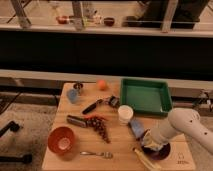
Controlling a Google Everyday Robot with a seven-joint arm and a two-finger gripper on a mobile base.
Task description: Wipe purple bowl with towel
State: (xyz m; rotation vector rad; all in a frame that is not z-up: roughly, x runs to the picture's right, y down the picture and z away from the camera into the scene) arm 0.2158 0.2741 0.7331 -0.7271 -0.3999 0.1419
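Note:
The purple bowl (161,152) sits at the front right corner of the wooden table, and only its near rim shows below my arm. My gripper (149,142) hangs over the bowl's left side at the end of the white arm that reaches in from the right. It is shut on the towel (146,136), a pale grey-blue bunch pressed against the bowl's left rim. Most of the bowl's inside is hidden by the arm and the cloth.
A blue pad (135,125) lies just left of the gripper, near a white cup (125,114). A banana (145,160) lies at the front edge. Behind stands a green tray (145,96). Further left are grapes (100,126), a spoon (98,154) and an orange-red bowl (62,141).

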